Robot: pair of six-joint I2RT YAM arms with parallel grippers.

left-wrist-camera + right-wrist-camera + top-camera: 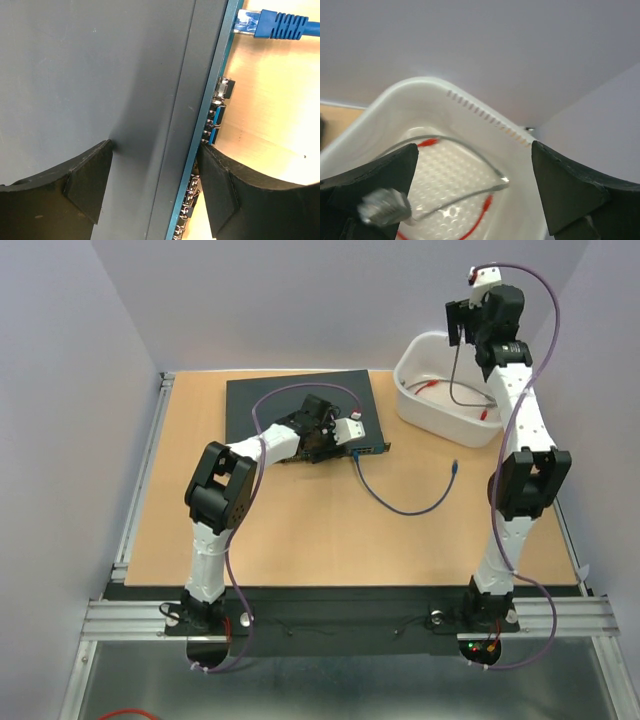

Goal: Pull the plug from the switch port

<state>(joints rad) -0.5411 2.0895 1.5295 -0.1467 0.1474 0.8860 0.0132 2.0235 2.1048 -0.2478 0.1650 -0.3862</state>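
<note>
The dark blue-grey switch [372, 449] lies at the back of the table, its port edge facing the near side. A blue plug [270, 25] sits in a port, also seen in the top view [356, 453]; its blue cable [400, 508] loops right across the table. My left gripper [335, 443] is open and rests on the switch [125, 75]. In the left wrist view [155, 150], one finger is on the top face and the other at the port edge, short of the plug. My right gripper [462, 330] is open, raised above the white tub.
A white plastic tub [440, 425] at the back right holds red cables [420, 386]. A grey cable [452, 370] hangs from beside the right gripper [475, 147] into the tub [420, 82]; its blurred plug [385, 207] is by one finger.
</note>
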